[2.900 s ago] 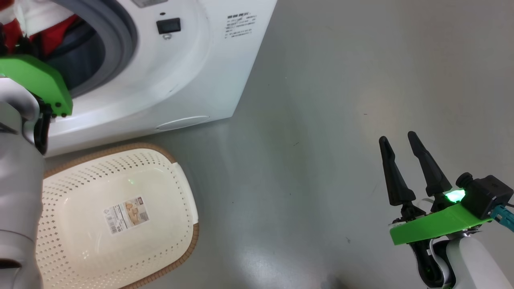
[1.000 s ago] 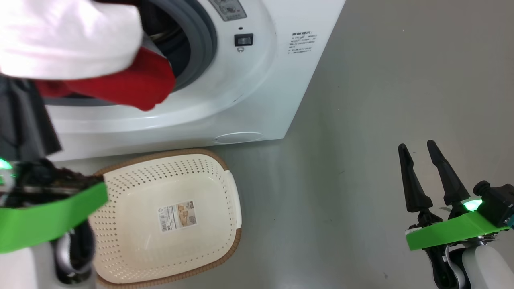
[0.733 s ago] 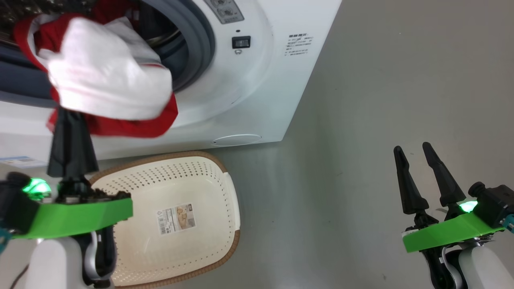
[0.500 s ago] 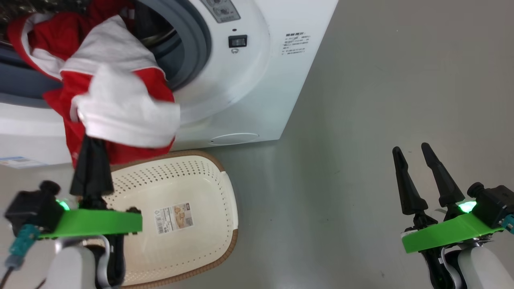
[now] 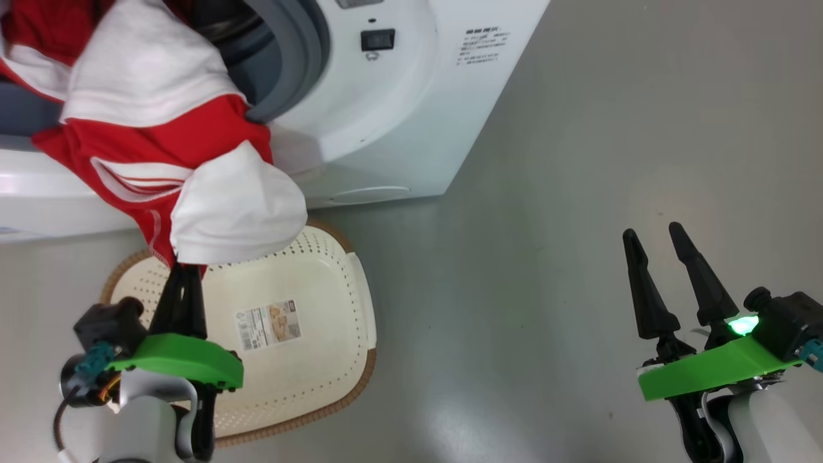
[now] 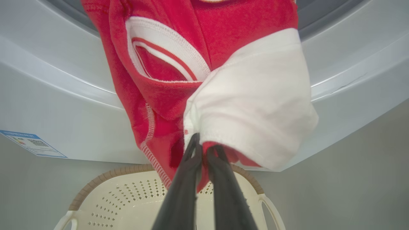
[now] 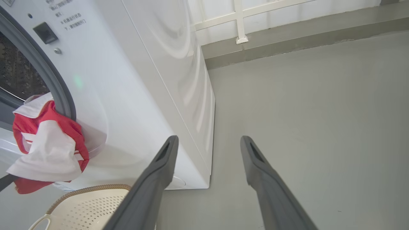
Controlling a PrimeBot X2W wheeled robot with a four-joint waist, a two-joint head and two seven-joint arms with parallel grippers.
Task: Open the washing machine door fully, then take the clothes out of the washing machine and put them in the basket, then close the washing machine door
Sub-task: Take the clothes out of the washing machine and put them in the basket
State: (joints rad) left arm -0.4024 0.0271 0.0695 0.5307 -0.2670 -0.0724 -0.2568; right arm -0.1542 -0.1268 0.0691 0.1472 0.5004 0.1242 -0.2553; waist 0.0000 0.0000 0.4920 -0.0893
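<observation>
left gripper [image 6: 204, 144] pinched shut on clothes [image 5: 161, 141] hem | clothes hang from washing machine [image 5: 398, 116] mouth at 11 o'clock, basket [image 5: 328, 283] at their 6 | soft, light, probably snag-prone: grip a bunched fold | right gripper [image 5: 649, 231] wide apart, empty, 4 o'clock

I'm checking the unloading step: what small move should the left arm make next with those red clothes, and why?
Probably draw the left gripper back and down over the basket before opening: it is shut on the clothes, which trail out of the washing machine and hang above only the basket's machine-side rim.
</observation>
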